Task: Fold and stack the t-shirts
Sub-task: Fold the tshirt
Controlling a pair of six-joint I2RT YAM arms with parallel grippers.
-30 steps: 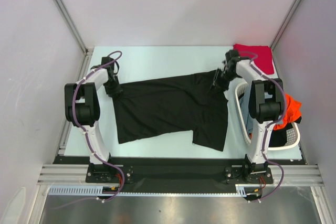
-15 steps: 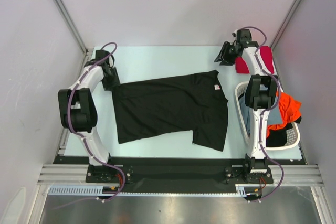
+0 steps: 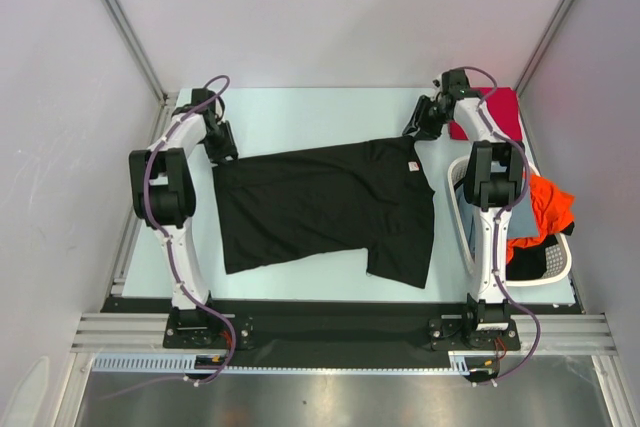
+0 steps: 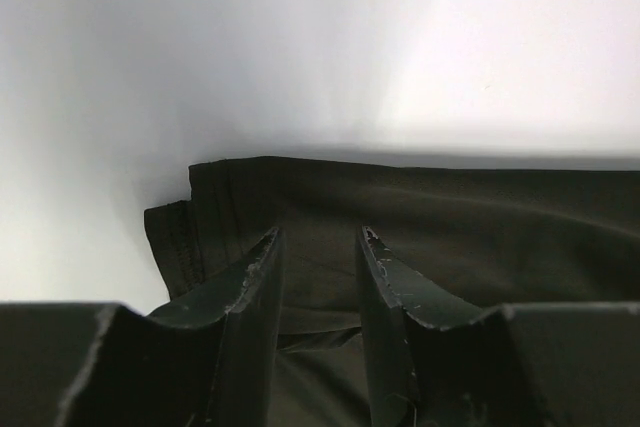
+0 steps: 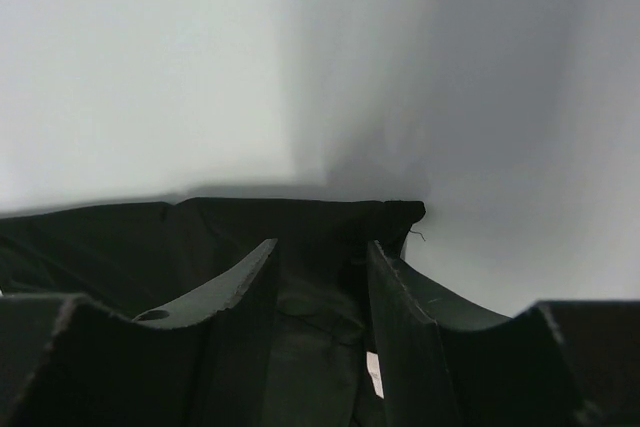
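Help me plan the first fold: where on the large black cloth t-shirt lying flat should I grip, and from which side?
Grip the large black cloth t-shirt at its far-left hem corner and far-right collar corner. It lies flat with the grippers already at that far edge, so come down from above on the far side.

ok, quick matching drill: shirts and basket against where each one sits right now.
1. black t-shirt
2. red t-shirt
3. orange t-shirt
4. basket

A. far right corner of the table
B. right edge of the table
C. spread flat mid-table
D. in the basket

Pairs: 1-C, 2-A, 3-D, 4-B
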